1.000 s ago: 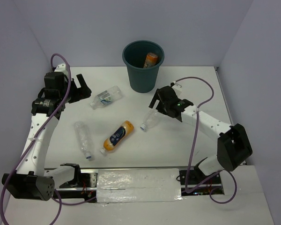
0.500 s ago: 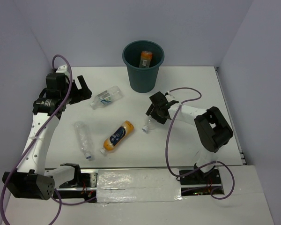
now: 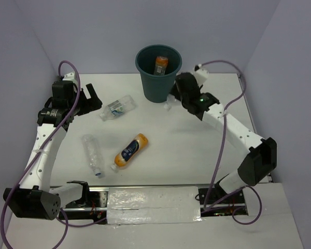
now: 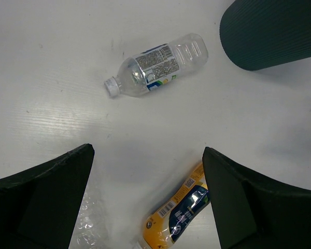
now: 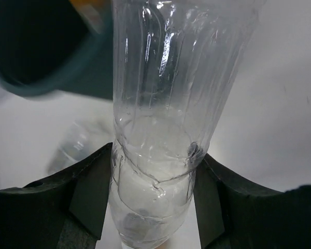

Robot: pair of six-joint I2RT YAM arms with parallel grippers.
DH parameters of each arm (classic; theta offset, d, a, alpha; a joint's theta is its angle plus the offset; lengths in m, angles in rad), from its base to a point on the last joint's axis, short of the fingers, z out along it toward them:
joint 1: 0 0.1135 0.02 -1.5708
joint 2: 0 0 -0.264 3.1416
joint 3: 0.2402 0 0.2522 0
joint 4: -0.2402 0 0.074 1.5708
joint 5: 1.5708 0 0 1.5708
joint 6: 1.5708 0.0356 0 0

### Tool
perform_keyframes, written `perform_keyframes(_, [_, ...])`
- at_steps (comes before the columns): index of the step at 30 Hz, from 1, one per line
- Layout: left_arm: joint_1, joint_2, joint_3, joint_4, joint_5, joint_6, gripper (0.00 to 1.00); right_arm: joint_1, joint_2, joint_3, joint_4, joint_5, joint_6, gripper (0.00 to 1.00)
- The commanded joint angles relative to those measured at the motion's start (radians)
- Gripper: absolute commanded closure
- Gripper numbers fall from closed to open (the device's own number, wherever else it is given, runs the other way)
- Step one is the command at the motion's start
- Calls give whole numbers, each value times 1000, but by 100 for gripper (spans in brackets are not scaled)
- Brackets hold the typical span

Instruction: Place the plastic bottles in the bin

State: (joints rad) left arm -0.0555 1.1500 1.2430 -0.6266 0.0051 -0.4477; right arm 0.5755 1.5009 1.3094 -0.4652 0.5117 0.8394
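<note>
My right gripper (image 3: 176,95) is shut on a clear plastic bottle (image 5: 166,98), held off the table just right of the dark teal bin (image 3: 158,78). Both pads press the bottle's crumpled body, and the bin's rim (image 5: 36,78) shows at upper left. A short orange bottle (image 3: 161,64) stands inside the bin. On the table lie a clear labelled bottle (image 4: 158,65), a crinkled clear bottle (image 3: 93,154) and a large orange bottle (image 3: 130,150) with a dark blue label. My left gripper (image 4: 147,155) hangs open above them, left of the labelled bottle (image 3: 116,108).
Pale walls close in the white table on the left, back and right. The bin's ribbed side (image 4: 272,33) fills the left wrist view's top right corner. Purple cables loop from both arms. A taped strip (image 3: 153,205) runs along the near edge.
My right gripper shut on the clear bottle lying mid-table and carried it up and back to the bin's right side. The left arm barely moved.
</note>
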Motion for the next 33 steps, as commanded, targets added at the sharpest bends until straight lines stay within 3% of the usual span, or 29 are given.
perform_keyframes(1, [-1, 1, 3, 34, -1, -11, 1, -3, -24, 215, 49, 192, -207, 56])
perform_keyframes(7, [0, 8, 4, 33, 1, -11, 1, -11, 253, 661, 112, 329, -425, 54])
perform_keyframes(14, [0, 19, 21, 22, -1, -13, 0, -12, 597, 1146, 253, 344, -614, 52])
perform_keyframes(21, [0, 16, 7, 7, -1, -16, 1, -11, 691, 1127, 309, 257, -600, 47])
perform_keyframes(25, [0, 11, -14, 7, -1, -35, 1, 0, 731, 1183, 243, 188, -603, 17])
perform_keyframes(28, [0, 22, -14, -48, -115, -54, 1, 21, 698, 1185, 253, 194, -667, 6])
perform_keyframes(33, [2, 37, -60, -149, -212, -124, 1, 26, 590, 1124, 263, 208, -703, 1])
